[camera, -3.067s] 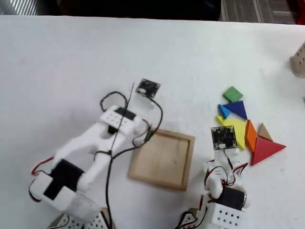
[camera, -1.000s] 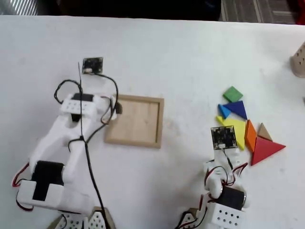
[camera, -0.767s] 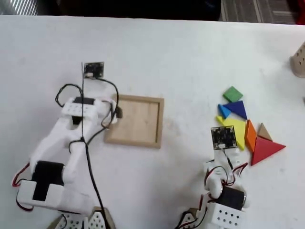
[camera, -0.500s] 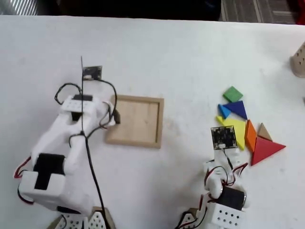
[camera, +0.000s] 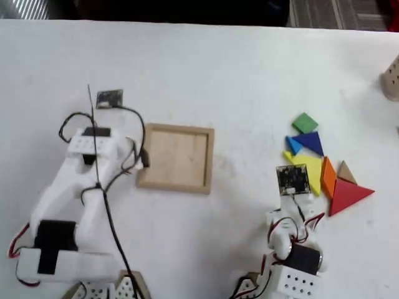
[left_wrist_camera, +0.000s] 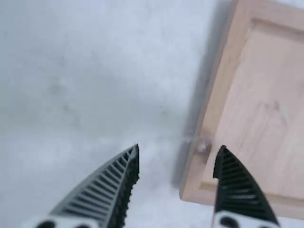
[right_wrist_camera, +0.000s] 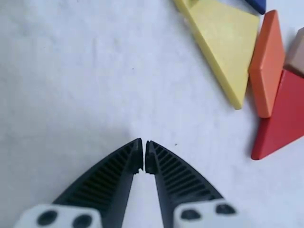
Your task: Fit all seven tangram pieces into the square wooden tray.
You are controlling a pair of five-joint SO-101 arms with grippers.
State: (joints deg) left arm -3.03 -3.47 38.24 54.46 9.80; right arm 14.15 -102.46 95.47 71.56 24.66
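High view is being relied on: the square wooden tray [camera: 211, 161] is being seen bare, while all seven tangram pieces [camera: 310, 142] are being seen clustered well apart from it, so every placement is being judged outstanding. The left gripper [left_wrist_camera: 178, 149] is being held with fingers apart astride the tray's rim; the right gripper [right_wrist_camera: 144, 142], with fingers together, near the yellow piece [right_wrist_camera: 223, 40]. From above, that piece is being partly hidden by a circuit board [camera: 292, 179].
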